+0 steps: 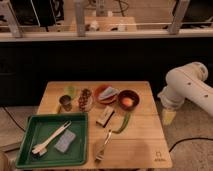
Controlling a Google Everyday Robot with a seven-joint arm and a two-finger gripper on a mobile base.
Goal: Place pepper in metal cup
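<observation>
The green pepper (pixel 122 123) lies on the wooden table (pixel 140 145) near its middle, just in front of the dark red-brown bowl (pixel 128 100). The small metal cup (pixel 65 103) stands upright at the table's left side, behind the green tray. The silver fork (pixel 103 145) lies in front of the pepper. My white arm (pixel 187 90) is at the right, off the table's right edge. Its gripper (pixel 168 117) hangs high beside that edge, well away from the pepper and the cup.
A green tray (pixel 30 152) at the front left holds white utensils and a grey sponge. An orange bowl (pixel 106 93), a dark snack beside the cup and a small box (pixel 104 116) sit mid-table. A railing runs behind.
</observation>
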